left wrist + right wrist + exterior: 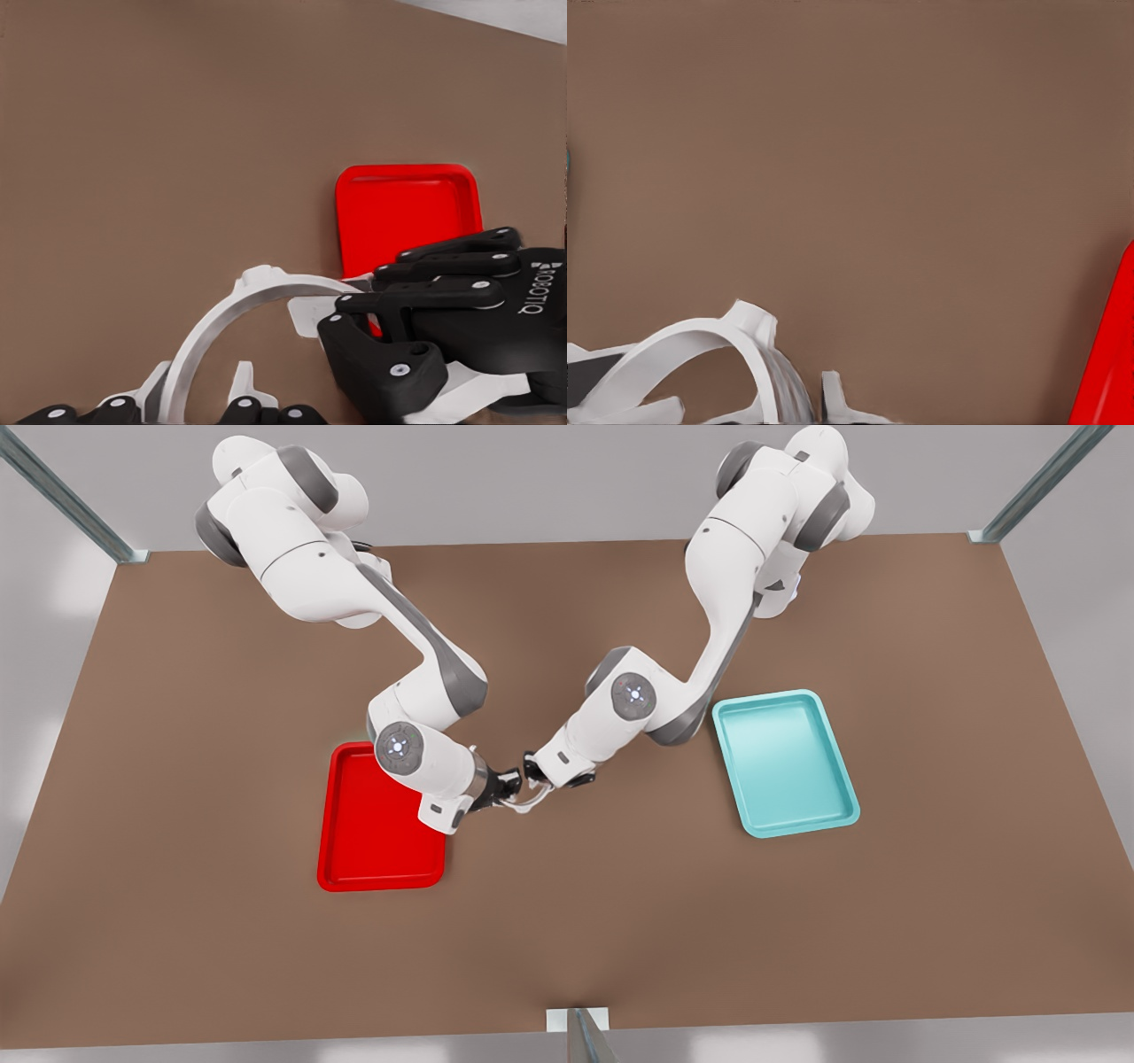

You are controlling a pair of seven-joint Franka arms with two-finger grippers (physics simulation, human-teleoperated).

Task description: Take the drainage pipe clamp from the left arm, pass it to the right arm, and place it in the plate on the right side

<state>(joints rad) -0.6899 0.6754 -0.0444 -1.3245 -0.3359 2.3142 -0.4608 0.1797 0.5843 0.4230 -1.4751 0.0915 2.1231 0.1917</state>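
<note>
The small thin white plastic C-shaped drainage pipe clamp [529,801] hung over open brown surface [620,921] between the glossy red rectangular plate [372,850] and the teal rectangular tray [784,766], well clear of every edge. The left end effector [534,771] was open around one end of it. The right end effector [507,786], beside the red plate's rim, was closed on the other end [354,288].

Glossy red plate [354,850], matt brown table [177,779], smooth white clamp [221,319]
</note>
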